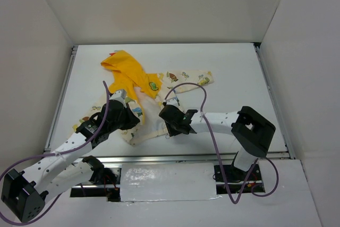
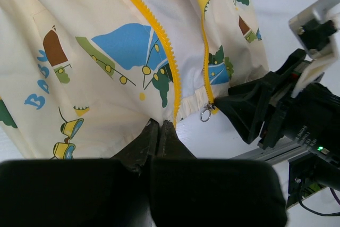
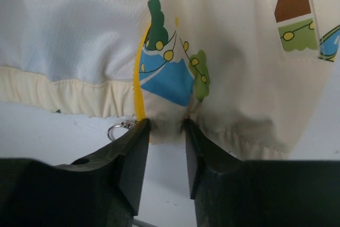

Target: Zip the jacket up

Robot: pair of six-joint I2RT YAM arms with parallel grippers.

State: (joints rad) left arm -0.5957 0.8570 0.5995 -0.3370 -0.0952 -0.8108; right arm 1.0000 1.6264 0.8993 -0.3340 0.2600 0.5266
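lying on the white table (image 1: pixel 234 78), the child's jacket (image 1: pixel 146 86) has its yellow hood (image 1: pixel 123 70) toward the far left and its hem (image 2: pixel 95 142) toward the arm bases. both arms work at that hem. the left gripper (image 2: pixel 160 126) has its fingers pressed together and appears to nip the hem edge at the foot of one yellow zipper track (image 2: pixel 159 35). the right gripper (image 3: pixel 166 131) is closing on a bunch of hem fabric just beside the other track (image 3: pixel 139 73), with the slider's small metal ring pull (image 3: pixel 118 129) lying at the left fingertip.

by the look of it, the task has hardly begun. in the left wrist view the two tooth rows run well apart up the open front, showing the pale lining between them, and the slider sits at the very bottom of its own side. nothing is yet meshed. what is left is probably the whole job: bringing the two hem ends together, seating the free track's end in the slider, then drawing the pull up toward the yellow yoke while the hem is held taut.
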